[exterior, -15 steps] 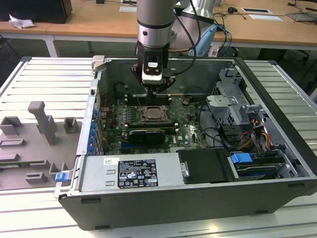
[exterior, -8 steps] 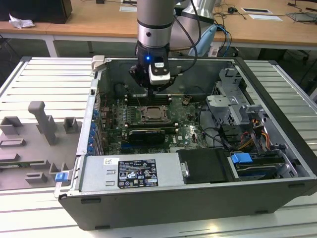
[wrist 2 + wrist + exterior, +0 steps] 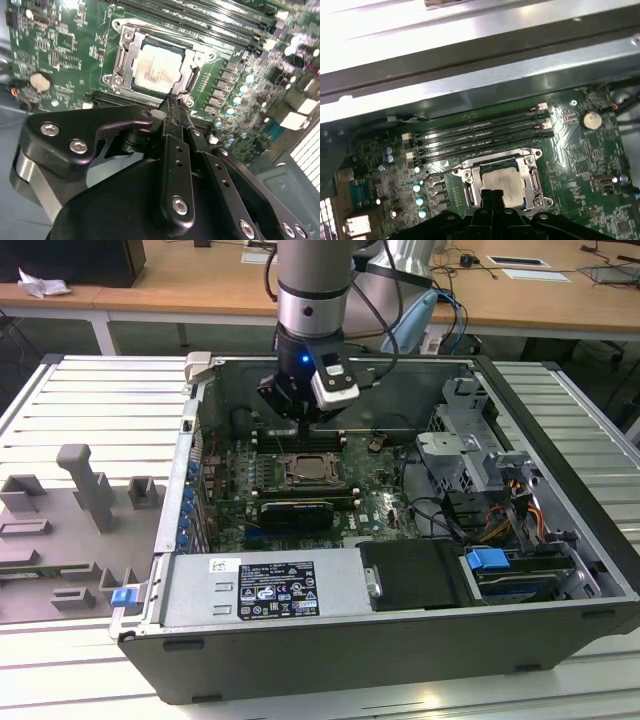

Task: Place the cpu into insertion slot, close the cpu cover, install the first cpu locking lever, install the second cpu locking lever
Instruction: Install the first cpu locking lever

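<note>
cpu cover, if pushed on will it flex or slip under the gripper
The cpu cover looks like thin sheet metal with an open centre, so probably stiff yet slightly springy. Its shiny surface may let the gripper slide. Lying flat around the cpu, it likely won't tip.

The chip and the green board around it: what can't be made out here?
Chip: near edge hidden behind the pincer in the first wrist view.
Whether the pincer tip touches the metal frame: the pincer's own body blocks that spot in the second wrist view.
Green board: the stretch behind the arm is blocked in the exterior view.
</note>
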{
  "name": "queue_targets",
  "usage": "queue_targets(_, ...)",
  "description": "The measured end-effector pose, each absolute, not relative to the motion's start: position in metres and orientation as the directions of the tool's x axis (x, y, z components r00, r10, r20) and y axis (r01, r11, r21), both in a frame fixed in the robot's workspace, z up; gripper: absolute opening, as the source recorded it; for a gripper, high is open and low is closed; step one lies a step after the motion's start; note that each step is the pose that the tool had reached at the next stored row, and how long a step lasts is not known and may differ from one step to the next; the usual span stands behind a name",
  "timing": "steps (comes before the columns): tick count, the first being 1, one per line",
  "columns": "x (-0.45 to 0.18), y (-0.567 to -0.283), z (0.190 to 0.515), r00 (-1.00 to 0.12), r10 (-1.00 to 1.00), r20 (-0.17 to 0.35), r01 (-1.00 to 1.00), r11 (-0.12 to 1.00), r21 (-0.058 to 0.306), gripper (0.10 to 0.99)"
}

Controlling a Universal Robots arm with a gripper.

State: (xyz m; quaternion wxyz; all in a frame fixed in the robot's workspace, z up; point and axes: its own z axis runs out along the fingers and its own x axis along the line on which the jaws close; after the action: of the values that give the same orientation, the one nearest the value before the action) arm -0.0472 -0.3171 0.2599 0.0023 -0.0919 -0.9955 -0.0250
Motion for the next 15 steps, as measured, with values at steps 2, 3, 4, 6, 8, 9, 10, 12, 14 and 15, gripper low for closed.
queue_targets(2, -0.047, -0.317, 0.26, -0.992, 0.128, 0.005, 0.128, 0.99, 0.05, 0.106)
queue_targets(3, -0.047, -0.317, 0.26, -0.993, 0.119, 0.003, 0.119, 0.992, 0.05, 0.106)
queue_targets(4, -0.047, -0.317, 0.26, -0.994, 0.113, 0.002, 0.113, 0.992, 0.05, 0.106)
queue_targets(6, -0.05, -0.317, 0.259, -0.994, 0.108, -0.003, 0.108, 0.993, 0.051, 0.106)
queue_targets(8, -0.054, -0.317, 0.259, -0.994, 0.106, -0.004, 0.105, 0.993, 0.056, 0.106)
queue_targets(9, -0.056, -0.317, 0.258, -0.994, 0.105, -0.004, 0.104, 0.993, 0.057, 0.106)
queue_targets(10, -0.058, -0.317, 0.258, -0.995, 0.104, -0.004, 0.103, 0.993, 0.058, 0.106)
queue_targets(12, -0.063, -0.317, 0.258, -0.995, 0.102, -0.004, 0.101, 0.993, 0.058, 0.106)
queue_targets(14, -0.067, -0.317, 0.258, -0.995, 0.1, -0.004, 0.1, 0.993, 0.059, 0.106)
queue_targets(15, -0.069, -0.317, 0.258, -0.995, 0.1, -0.004, 0.099, 0.993, 0.06, 0.106)
